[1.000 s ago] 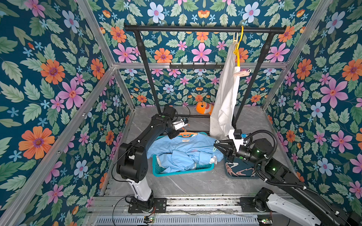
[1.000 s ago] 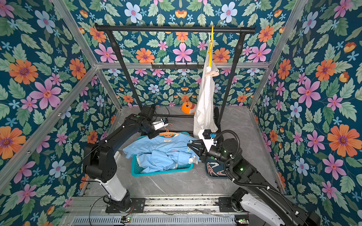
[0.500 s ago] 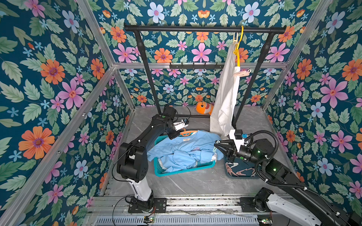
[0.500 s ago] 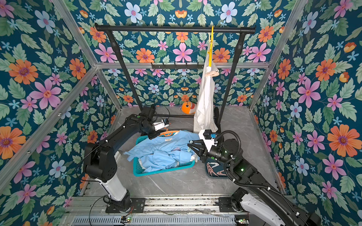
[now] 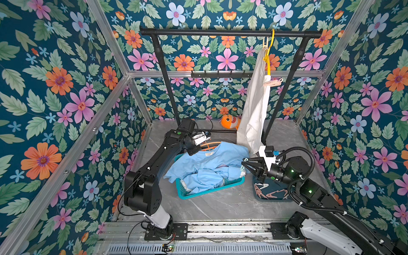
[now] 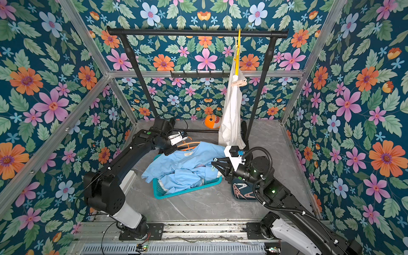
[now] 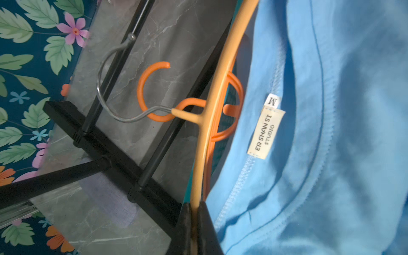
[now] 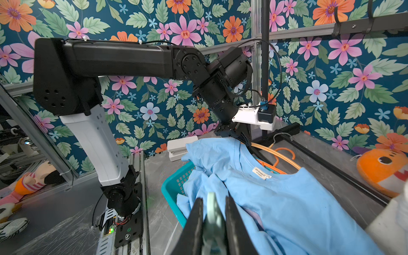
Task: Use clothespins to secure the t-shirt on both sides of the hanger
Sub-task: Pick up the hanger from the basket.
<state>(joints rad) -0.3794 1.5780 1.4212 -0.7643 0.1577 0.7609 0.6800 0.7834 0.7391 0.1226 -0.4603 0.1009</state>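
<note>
Left fingers (image 7: 207, 225) clenched on the hanger (image 7: 215, 88); right fingers (image 8: 195, 220) grasping a pale green clothespin (image 8: 213, 216).
The clothespin's long axis runs along the fingers, tip toward 9 o'clock, at the 3 o'clock edge of the t-shirt (image 5: 209, 161) draped over the basket (image 5: 187, 194). The hanger's long axis lies roughly 9-to-3 at the collar, hook toward 12 o'clock. One second ago the left fingers stood parted; the right grasp is unchanged. The rack base (image 7: 114, 154) lies close at 12 o'clock of the hanger. The tray (image 5: 273, 199) sits just beside the basket at 3 o'clock. Bare table (image 5: 220, 207) lies open at 6 o'clock.
</note>
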